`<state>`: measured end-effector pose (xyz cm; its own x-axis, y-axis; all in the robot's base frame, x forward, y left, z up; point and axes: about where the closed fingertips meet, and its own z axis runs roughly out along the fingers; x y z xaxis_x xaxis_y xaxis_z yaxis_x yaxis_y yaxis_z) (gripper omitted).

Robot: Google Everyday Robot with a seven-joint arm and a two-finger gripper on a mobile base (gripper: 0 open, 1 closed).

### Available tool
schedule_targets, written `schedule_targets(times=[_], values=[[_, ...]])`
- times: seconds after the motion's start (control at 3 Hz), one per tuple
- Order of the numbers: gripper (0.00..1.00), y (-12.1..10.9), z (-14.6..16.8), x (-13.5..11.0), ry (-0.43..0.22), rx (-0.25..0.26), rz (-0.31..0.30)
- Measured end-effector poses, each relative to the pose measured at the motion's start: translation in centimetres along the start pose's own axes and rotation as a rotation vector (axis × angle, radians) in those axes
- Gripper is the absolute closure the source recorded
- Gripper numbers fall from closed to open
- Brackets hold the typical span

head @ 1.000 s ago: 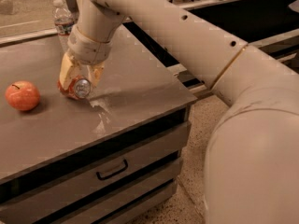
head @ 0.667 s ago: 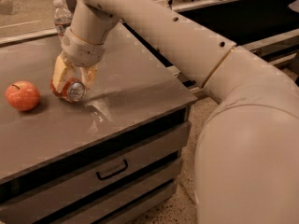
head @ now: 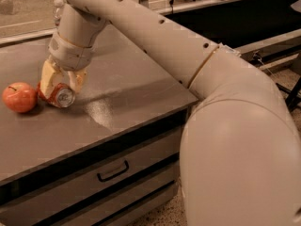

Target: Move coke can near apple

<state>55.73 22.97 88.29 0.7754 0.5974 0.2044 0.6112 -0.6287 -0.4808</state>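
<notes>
The red coke can (head: 59,95) lies on its side on the grey countertop (head: 131,93), its silver end facing me. My gripper (head: 61,83) is shut on the coke can, with a cream finger (head: 47,76) on each side. The red-orange apple (head: 19,97) sits at the far left of the counter, just left of the can, touching it.
A clear water bottle (head: 58,8) stands behind my arm, mostly hidden. The counter's front edge runs above a drawer with a dark handle (head: 113,171). My large arm (head: 225,126) fills the right side. Chairs and a desk stand at the back.
My gripper has carried the coke can to the left across the counter, so it now sits close to the apple.
</notes>
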Motion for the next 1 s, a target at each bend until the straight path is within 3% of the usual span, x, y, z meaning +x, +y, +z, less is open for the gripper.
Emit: schedule_targets(times=[0.33,1.0], values=[[0.82,-0.59,0.81,0.08,-0.022,0.005,-0.015],[0.35,-0.74,1.31,0.30,-0.021,0.010,-0.017]])
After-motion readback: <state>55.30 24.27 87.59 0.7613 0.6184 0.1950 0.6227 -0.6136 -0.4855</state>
